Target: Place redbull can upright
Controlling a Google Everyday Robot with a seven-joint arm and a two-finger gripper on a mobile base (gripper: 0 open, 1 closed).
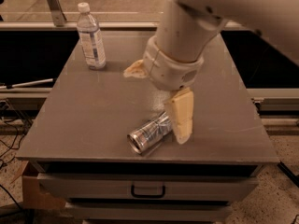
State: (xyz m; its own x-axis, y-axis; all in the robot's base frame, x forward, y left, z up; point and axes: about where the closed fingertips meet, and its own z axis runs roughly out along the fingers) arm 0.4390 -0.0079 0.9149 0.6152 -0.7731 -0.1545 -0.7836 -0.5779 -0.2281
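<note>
The redbull can (pixel 149 133), silver and blue, lies on its side near the front edge of the grey table (pixel 88 120), its open end towards the front left. My gripper (pixel 155 104) hangs from the large white arm just above and behind the can. It is open: one cream finger (pixel 181 115) points down at the can's right, far end, still several cm above it, and the other finger (pixel 134 69) sticks out to the back left, away from the can. The can is not held.
A clear water bottle (pixel 91 36) with a white cap stands upright at the table's back left corner. A drawer with a handle (pixel 147 190) sits under the tabletop. A cardboard box (pixel 28 190) is on the floor at the lower left.
</note>
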